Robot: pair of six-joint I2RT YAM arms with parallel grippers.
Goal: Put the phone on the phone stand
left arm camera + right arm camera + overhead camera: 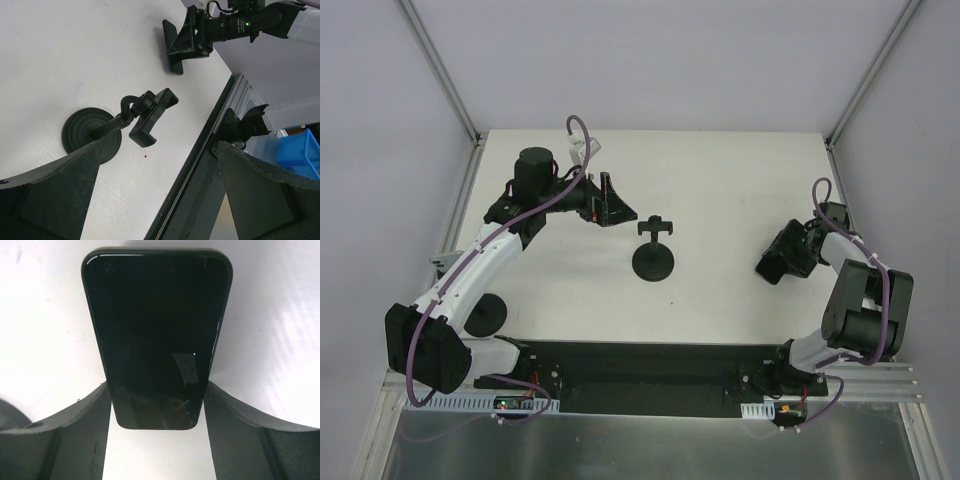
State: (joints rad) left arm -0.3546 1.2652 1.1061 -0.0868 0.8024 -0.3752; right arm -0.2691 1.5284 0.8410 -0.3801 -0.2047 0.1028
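The phone [155, 335], a flat black slab, lies lengthwise between my right gripper's [156, 390] fingers, which press on both of its long sides near its near end. It shows from the left wrist view as a dark slab [171, 47] low over the white table; whether it touches the table I cannot tell. The black phone stand [653, 250] has a round base and a small clamp cradle [152, 115], and stands mid-table, left of my right gripper [775, 262]. My left gripper [610, 205] is open and empty, behind and left of the stand.
A second round black base [485, 315] sits at the near left, partly behind my left arm. A black strip [650, 365] runs along the table's near edge. A blue bin [300, 152] is off the table. Grey walls enclose the back and sides.
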